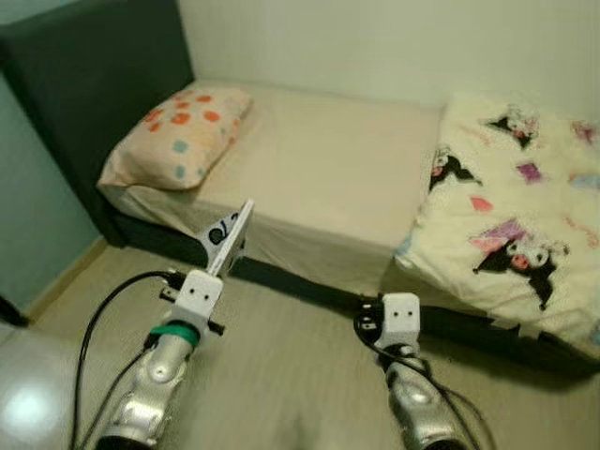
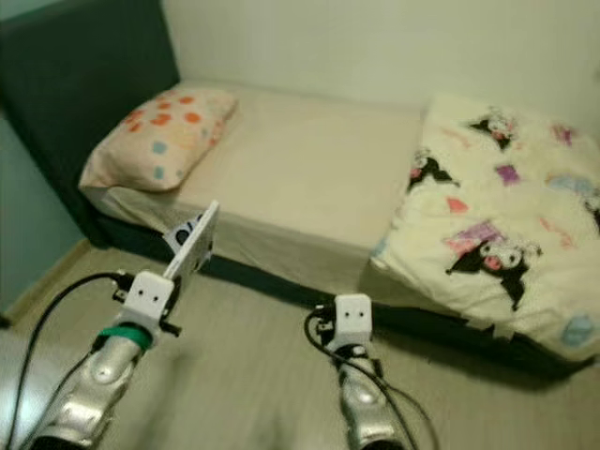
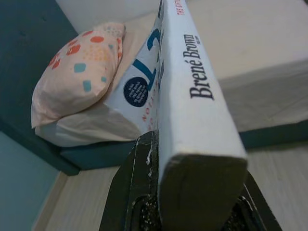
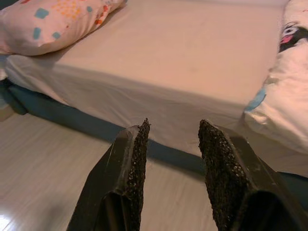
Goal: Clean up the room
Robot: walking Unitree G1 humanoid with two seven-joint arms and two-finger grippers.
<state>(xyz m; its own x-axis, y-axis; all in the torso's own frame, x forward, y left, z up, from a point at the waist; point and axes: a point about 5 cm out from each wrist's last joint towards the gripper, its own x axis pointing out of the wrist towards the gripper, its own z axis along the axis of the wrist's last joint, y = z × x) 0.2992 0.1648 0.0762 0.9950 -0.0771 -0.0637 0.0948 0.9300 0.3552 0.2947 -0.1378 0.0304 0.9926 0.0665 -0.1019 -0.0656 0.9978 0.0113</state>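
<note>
Clamped between the two black fingers of the left gripper (image 3: 192,211) is a white book (image 3: 192,106), held by its lower end with the spine facing the wrist camera; the spine reads "Brené Brown" and the cover beside it carries large blue lettering and a dark round badge. From the head views the book (image 1: 228,236) tilts up and forward above the wooden floor (image 1: 281,366), its upper end in front of the near edge of the bed (image 1: 328,178). Parted with a clear gap between the pads, the right gripper (image 4: 171,139) holds nothing; it hangs low over the floor, pointed at the side of the mattress and the dark bed base below it.

Beyond the book, a peach pillow (image 1: 178,136) with orange and blue spots lies at the head of the bed, against the dark headboard (image 1: 94,75). A cream sheet covers the middle of the mattress. On the robot's right, a cream blanket (image 1: 516,206) printed with black cartoon figures is bunched over the foot of the bed and drapes down its near side.
</note>
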